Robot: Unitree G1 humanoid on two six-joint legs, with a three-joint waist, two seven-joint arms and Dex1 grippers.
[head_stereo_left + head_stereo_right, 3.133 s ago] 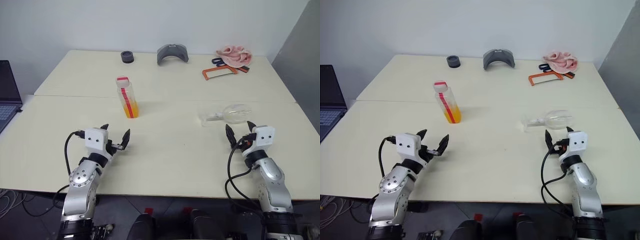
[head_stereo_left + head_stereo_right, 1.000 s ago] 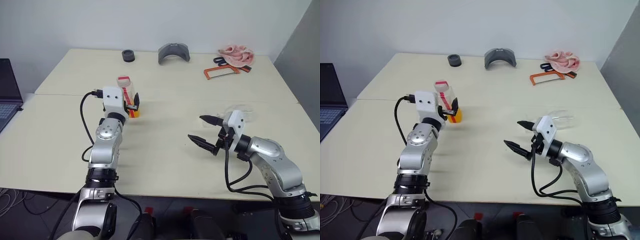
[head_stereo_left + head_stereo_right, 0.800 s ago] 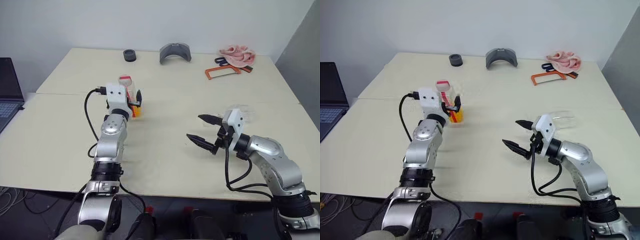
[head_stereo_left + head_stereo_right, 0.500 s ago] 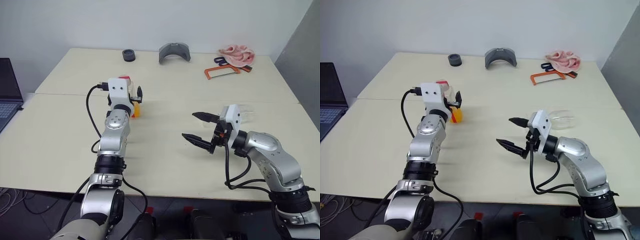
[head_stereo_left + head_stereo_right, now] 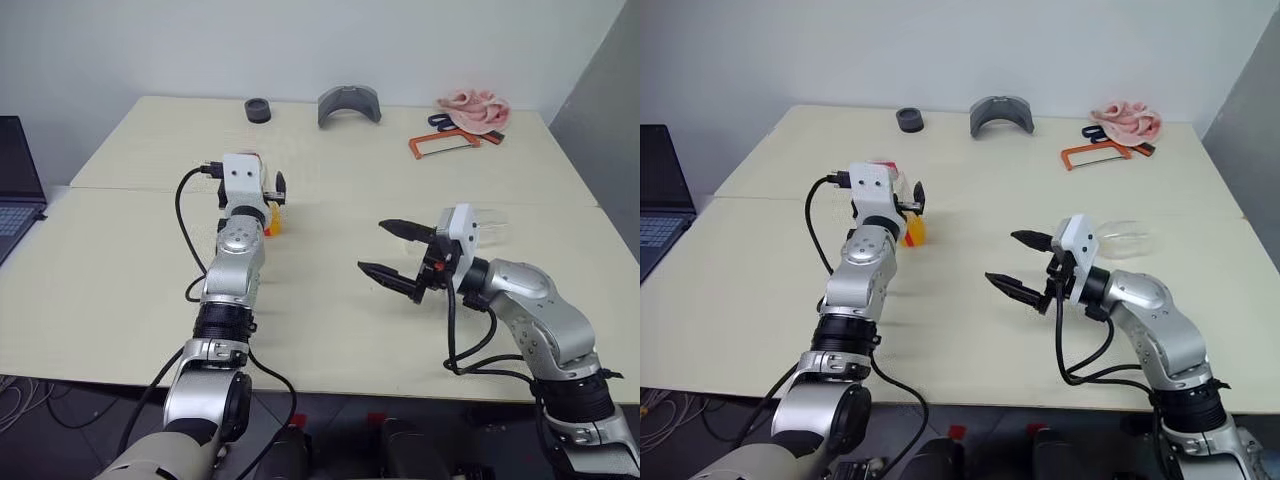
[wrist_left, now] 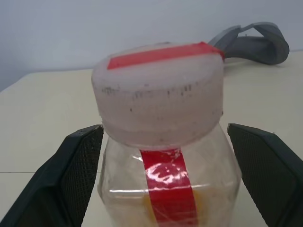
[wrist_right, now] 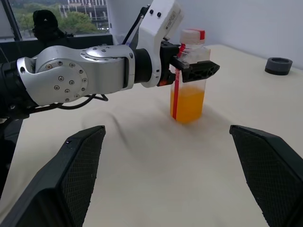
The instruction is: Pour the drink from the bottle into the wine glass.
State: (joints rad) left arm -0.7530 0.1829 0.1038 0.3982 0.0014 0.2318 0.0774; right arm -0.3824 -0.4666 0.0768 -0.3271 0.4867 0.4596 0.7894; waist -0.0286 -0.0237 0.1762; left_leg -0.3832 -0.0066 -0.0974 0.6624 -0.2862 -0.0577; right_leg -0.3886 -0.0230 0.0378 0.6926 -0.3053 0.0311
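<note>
Two claws released: our left claw (image 5: 268, 193) straddles the juice bottle (image 7: 188, 75) at frame centre-left; a hasty clench could topple it.

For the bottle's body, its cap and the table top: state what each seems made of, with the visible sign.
Bottle: clear, probably plastic; the orange drink shows through.
Cap: matte white, scuffed, likely plastic.
Table: smooth cream surface, perhaps laminate; uncertain.
</note>
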